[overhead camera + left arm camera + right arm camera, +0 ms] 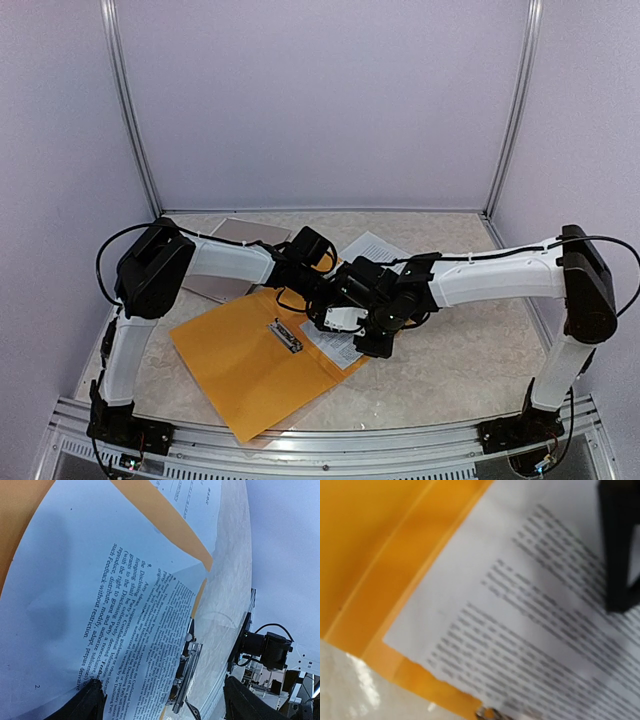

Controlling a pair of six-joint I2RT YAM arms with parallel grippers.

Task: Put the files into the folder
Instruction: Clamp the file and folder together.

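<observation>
The orange folder [235, 365] lies open on the table with a metal clip [286, 336] at its middle. Printed white files [338, 348] rest on its right half, and one more sheet [375, 245] lies behind on the table. My left gripper [315, 262] hovers over the files [100, 580], open wide, its fingertips [92, 700] on either side of the page and clip [186, 672], holding nothing. My right gripper [345, 320] is low over the files [520, 630] at the folder's [380, 540] edge. That view is blurred and its jaws do not show.
A grey board [235, 255] lies at the back left, partly under the left arm. The marble table [460, 340] is closed in by white walls on three sides. The aluminium rail [330, 435] runs along the near edge.
</observation>
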